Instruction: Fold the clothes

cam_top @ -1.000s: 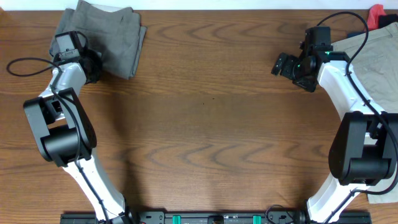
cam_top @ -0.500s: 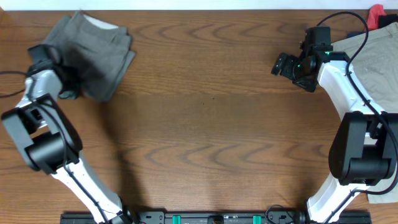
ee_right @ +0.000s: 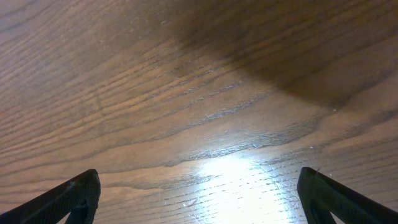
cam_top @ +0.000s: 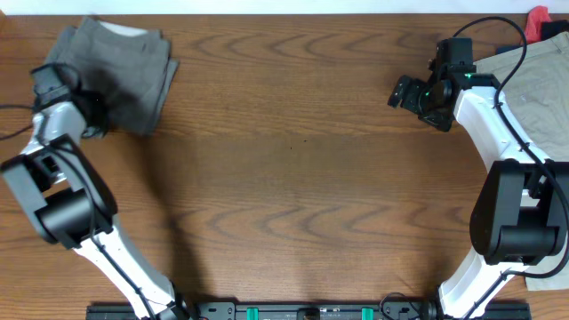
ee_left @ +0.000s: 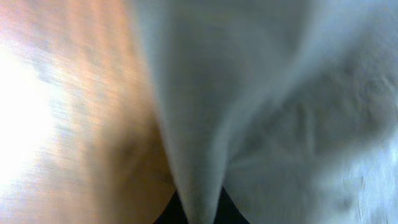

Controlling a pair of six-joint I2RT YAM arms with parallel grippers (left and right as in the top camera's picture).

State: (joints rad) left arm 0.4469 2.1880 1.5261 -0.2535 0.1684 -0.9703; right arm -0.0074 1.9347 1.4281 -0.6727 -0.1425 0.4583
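Folded grey shorts (cam_top: 120,71) lie at the table's far left corner, a paler waistband showing at their top edge. My left gripper (cam_top: 96,117) is at their left edge, shut on a pinched fold of the grey cloth (ee_left: 200,186), which fills the left wrist view. Khaki-beige trousers (cam_top: 538,84) lie at the far right, partly under the right arm. My right gripper (cam_top: 404,93) hovers over bare wood left of them, open; its dark fingertips (ee_right: 74,196) stand wide apart with nothing between them.
A red item (cam_top: 538,20) peeks in at the far right corner. A pale cloth (cam_top: 551,267) lies at the right edge near the front. Black cables run from both arms. The wooden table (cam_top: 293,178) spreads between the arms.
My left gripper has dragged the grey shorts leftward toward the table's far left corner. The right arm has stayed still.
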